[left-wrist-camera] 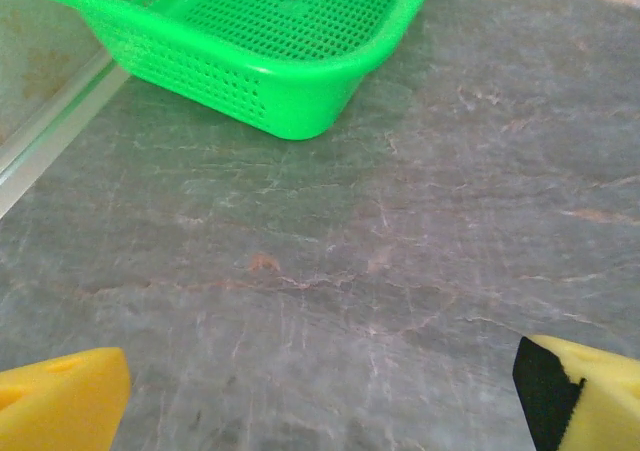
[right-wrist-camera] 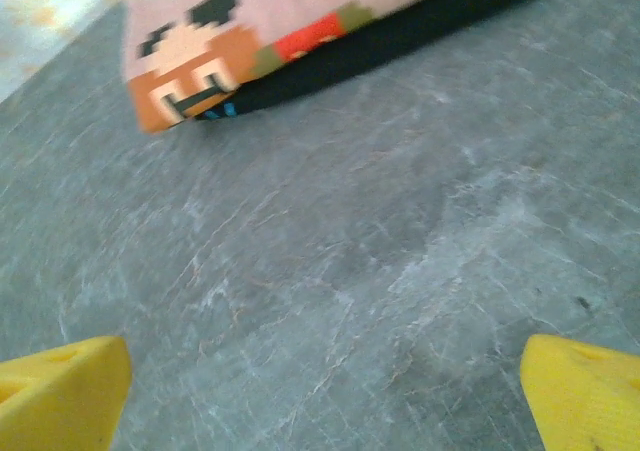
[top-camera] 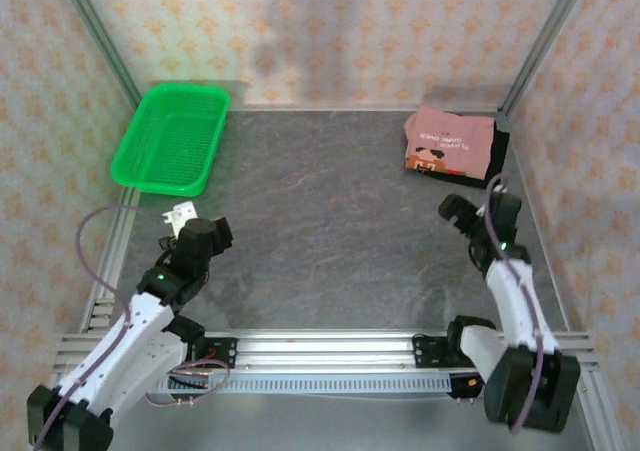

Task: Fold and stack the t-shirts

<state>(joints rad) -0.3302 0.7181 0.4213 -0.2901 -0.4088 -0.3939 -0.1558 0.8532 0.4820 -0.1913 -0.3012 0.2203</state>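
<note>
At upper right we saw the pink t-shirt (top-camera: pixel 450 139) lying folded atop the black t-shirt (top-camera: pixel 498 153); both the left gripper (left-wrist-camera: pixel 320 396) and right gripper (right-wrist-camera: pixel 325 396) had jaws spread wide.

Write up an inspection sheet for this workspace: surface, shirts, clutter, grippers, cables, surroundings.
Surface: grey stone-pattern tabletop, bare in the middle.
Job's things: pink t-shirt folded, lying on the black t-shirt, far right corner.
Clutter: green mesh basket, far left, looks empty.
Grippers: left gripper open, holding nothing; right gripper open, holding nothing, facing the shirts.
Cables: purple cable looping off the left arm; another along the right arm.
Surroundings: patterned walls, aluminium frame.
</note>
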